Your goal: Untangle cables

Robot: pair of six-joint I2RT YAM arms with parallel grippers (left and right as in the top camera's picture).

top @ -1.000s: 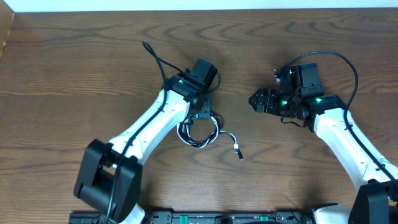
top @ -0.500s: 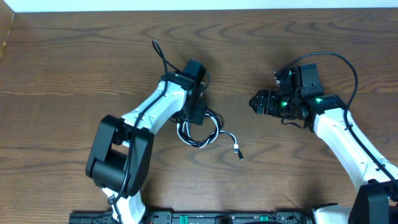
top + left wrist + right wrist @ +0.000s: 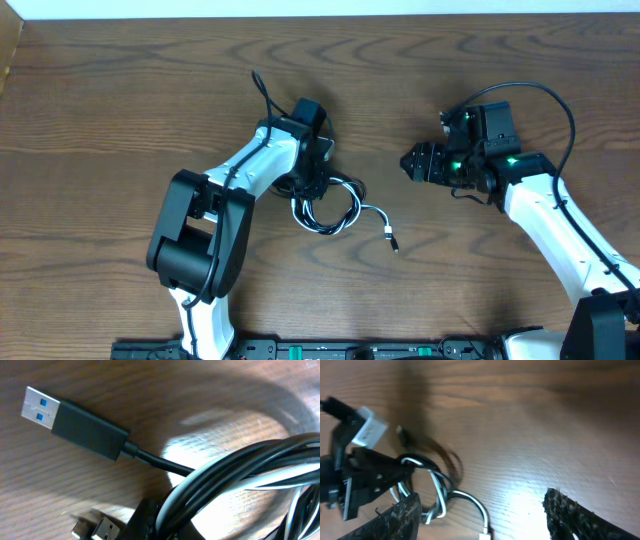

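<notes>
- Since a second ago your left arm (image 3: pixel 215 205) has folded in towards the centre, its elbow swinging right and farther up the table (image 3: pixel 120 100); the coil has slid a little right, and its white plug (image 3: pixel 392 241) with it; your right arm has kept its place
- Your left gripper (image 3: pixel 311 178) sits low on the far-left edge of the cables (image 3: pixel 327 207), with its jaws closed tight; the overhead view hides the fingertips, so you cannot tell whether a strand is pinched between them
- The cables lie near the table's centre, white cord and black cord wound together in one small loop; a tail of the white cord (image 3: pixel 372 213) runs out to the right and bends nearward to its plug
- Your left wrist camera looks straight at the bundle (image 3: pixel 250 472), black and white strands pressed side by side; the black cord's flat plug (image 3: pixel 75 422), with a blue tongue, lies on the wood to the left of it; a small metal plug end (image 3: pixel 102 529) shows at the near edge, partly cut off
- Your right gripper (image 3: pixel 412 162) hangs right of the coil and well apart from it; its fingers (image 3: pixel 570 515) stand wide with nothing between them but bare wood and, farther off, the loop
</notes>
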